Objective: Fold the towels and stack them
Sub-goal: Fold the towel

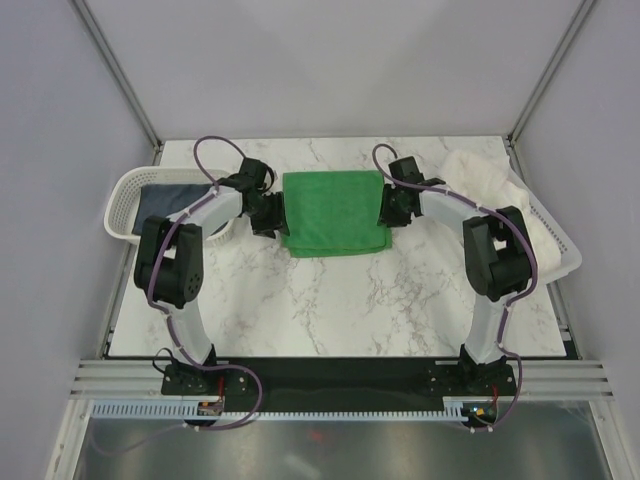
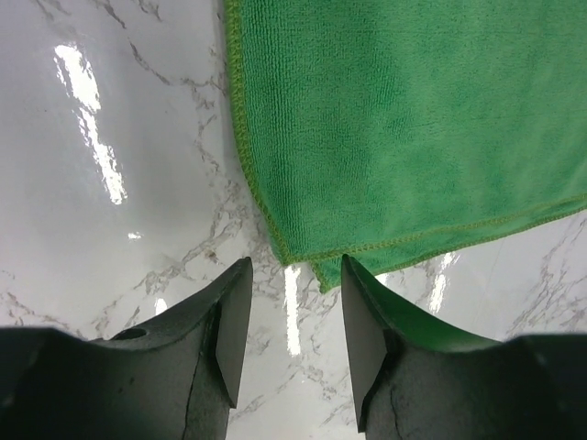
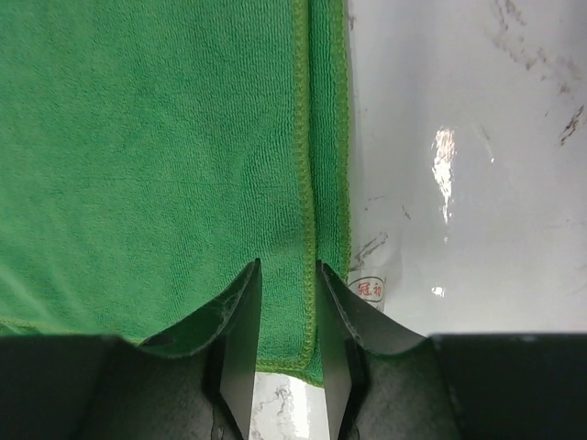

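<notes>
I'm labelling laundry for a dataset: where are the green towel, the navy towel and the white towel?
green towel (image 1: 332,212): top view, middle of its upper layer.
navy towel (image 1: 160,203): top view, its exposed middle.
white towel (image 1: 480,172): top view, its crumpled middle.

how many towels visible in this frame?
3. Green towel lies folded mid-table; navy towel sits in the left basket; white towel is heaped over the right basket. More could be hidden under the ones in the baskets.
</notes>
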You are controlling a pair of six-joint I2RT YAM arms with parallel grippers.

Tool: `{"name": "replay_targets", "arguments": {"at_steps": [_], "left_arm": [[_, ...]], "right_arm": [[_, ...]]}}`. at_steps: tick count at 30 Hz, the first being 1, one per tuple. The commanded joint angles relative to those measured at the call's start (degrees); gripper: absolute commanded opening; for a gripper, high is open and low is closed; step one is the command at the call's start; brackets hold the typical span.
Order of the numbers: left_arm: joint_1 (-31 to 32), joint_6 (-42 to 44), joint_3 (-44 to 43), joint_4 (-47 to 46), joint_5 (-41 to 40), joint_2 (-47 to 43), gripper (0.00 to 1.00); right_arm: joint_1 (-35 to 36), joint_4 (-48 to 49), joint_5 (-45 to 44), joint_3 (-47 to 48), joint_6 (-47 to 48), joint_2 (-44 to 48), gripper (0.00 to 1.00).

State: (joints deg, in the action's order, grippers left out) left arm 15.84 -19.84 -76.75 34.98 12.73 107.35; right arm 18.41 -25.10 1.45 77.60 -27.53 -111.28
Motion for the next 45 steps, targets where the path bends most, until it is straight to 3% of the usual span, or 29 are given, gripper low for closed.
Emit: {"name": "replay_targets", "arguments": {"at_steps": [1, 24, 28, 35, 45], "left_arm": [[0.0, -4.4, 2.2, -5.5, 1.6, -1.3, 0.50], [-0.1, -9.1, 5.2, -9.5, 0.3, 1.8, 0.40], [0.0, -9.2, 5.6, -9.8, 0.3, 2.2, 0.32], [-0.1, -9.7, 4.9, -9.9, 0.2, 2.6, 0.03], [-0.1, -10.1, 4.4, -9.8, 0.5, 1.2, 0.02]], "right_arm": [[0.8, 1.2, -0.9, -1.8, -1.5, 2.2, 0.37], [2.9, 0.7, -3.9, -7.3, -0.7, 6.1, 0.36], [3.7, 0.8, -3.9, -7.4, -0.6, 5.6, 0.36], [4.4, 1.6, -3.6, -8.4, -1.6, 4.3, 0.36], [4.8, 0.2, -5.7, -9.1, -1.9, 5.0, 0.36]]}}
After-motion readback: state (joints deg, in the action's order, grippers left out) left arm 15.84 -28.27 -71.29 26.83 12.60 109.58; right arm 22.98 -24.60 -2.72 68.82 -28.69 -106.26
